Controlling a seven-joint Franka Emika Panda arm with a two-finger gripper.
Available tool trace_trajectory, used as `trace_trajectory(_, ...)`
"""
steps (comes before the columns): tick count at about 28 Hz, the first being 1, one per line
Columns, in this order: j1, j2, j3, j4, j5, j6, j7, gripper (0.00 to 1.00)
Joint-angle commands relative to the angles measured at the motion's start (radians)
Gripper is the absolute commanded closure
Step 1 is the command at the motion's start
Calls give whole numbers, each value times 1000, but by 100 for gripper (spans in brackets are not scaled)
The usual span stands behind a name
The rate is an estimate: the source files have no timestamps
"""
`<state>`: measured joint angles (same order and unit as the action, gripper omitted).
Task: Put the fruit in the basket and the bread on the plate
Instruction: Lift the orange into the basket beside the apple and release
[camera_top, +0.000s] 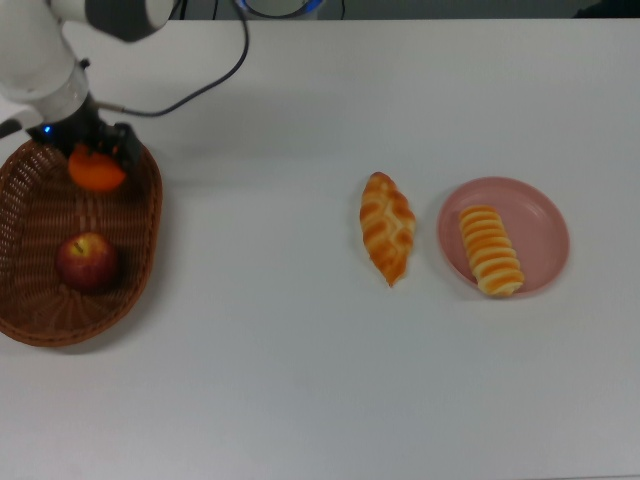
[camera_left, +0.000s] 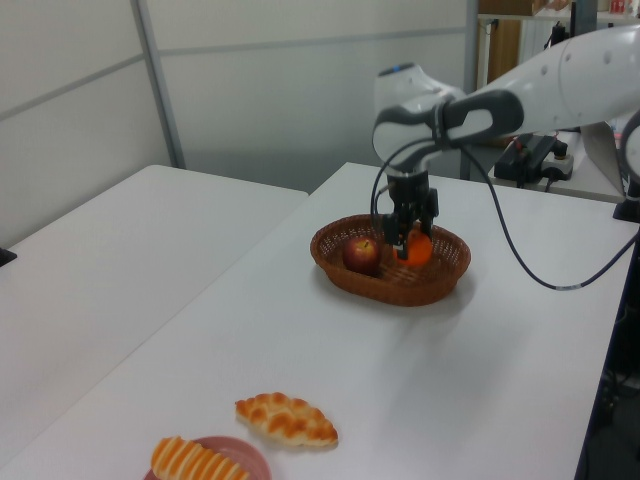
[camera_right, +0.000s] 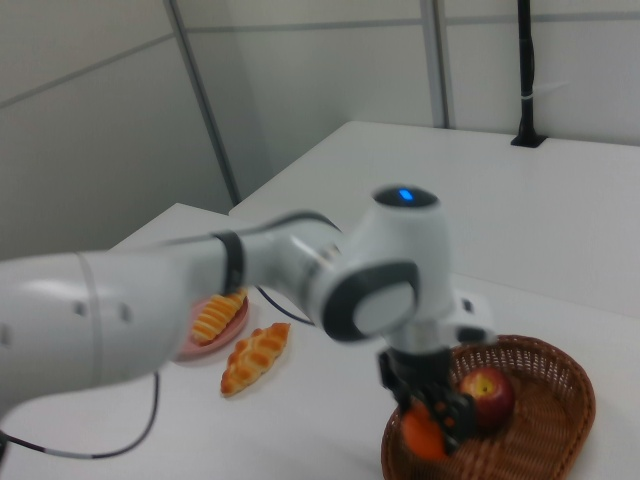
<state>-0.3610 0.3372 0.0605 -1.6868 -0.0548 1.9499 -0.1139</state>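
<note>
Top view, left to right: reddish-brown wicker basket (camera_top: 40, 325) at the table's left edge, dark red apple (camera_top: 86, 262) inside. Gripper (camera_top: 93, 152) closed on the bright orange mandarin (camera_top: 96, 171), over the basket's far end. Open white table (camera_top: 300, 380) mid-frame. Braided loaf (camera_top: 387, 227) on bare table just beside the pink plate (camera_top: 540, 215); striped roll (camera_top: 490, 250) on plate.
</note>
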Motion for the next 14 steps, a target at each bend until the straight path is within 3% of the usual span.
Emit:
trace_trajectory(1, -36, 48, 2, 4, 19, 102, -9, 82)
trace_trajectory(3, -49, 52, 2, 4, 19, 109, -10, 75)
trace_trajectory(5, -50, 59, 2, 9, 19, 109, -15, 61)
trace_trajectory(7, -50, 59, 2, 12, 21, 107, -17, 13)
trace_trajectory(8, -50, 57, 2, 12, 21, 107, -12, 0)
trace_trajectory(14, -30, 19, 16, 25, 30, 87, -4, 0)
